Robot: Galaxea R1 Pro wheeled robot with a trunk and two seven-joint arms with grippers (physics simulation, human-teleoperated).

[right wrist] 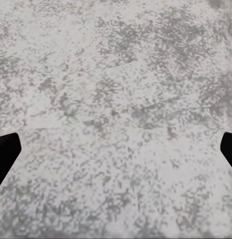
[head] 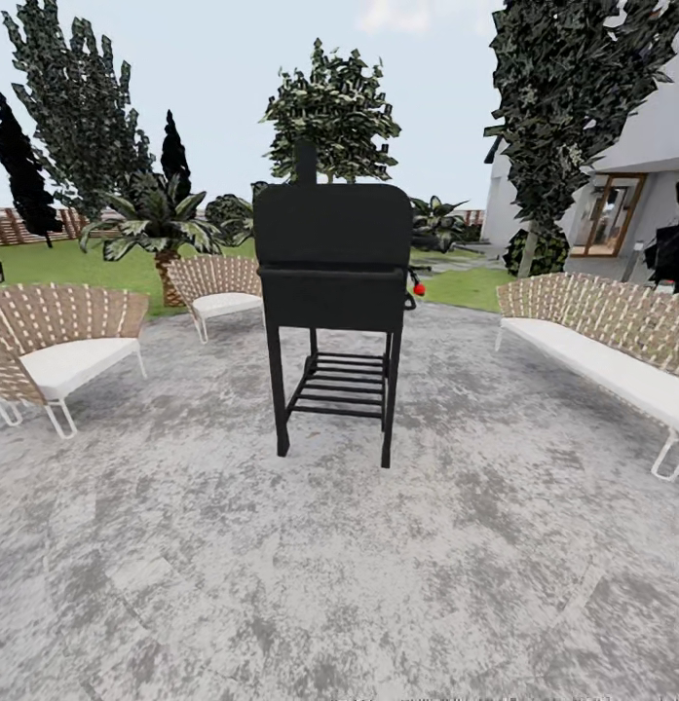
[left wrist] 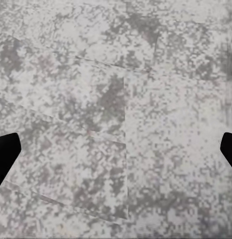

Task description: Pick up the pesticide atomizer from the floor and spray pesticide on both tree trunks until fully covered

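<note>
- One grey mottled patio [head: 339, 584] spreads across the head view, with lawn [head: 105, 268] behind it.
- A tree [head: 331, 107] rises behind the grill; another [head: 563, 107] stands far right by the house [head: 622, 175].
- A black grill [head: 331, 292] stands mid-patio, a small red knob [head: 419, 289] at its side.
- Wicker seats [head: 56, 341] flank it; a bench [head: 612, 341] sits right.
- Left gripper [left wrist: 116, 149] and right gripper [right wrist: 116, 149] hang over paving, fingertips wide apart, holding nothing.
</note>
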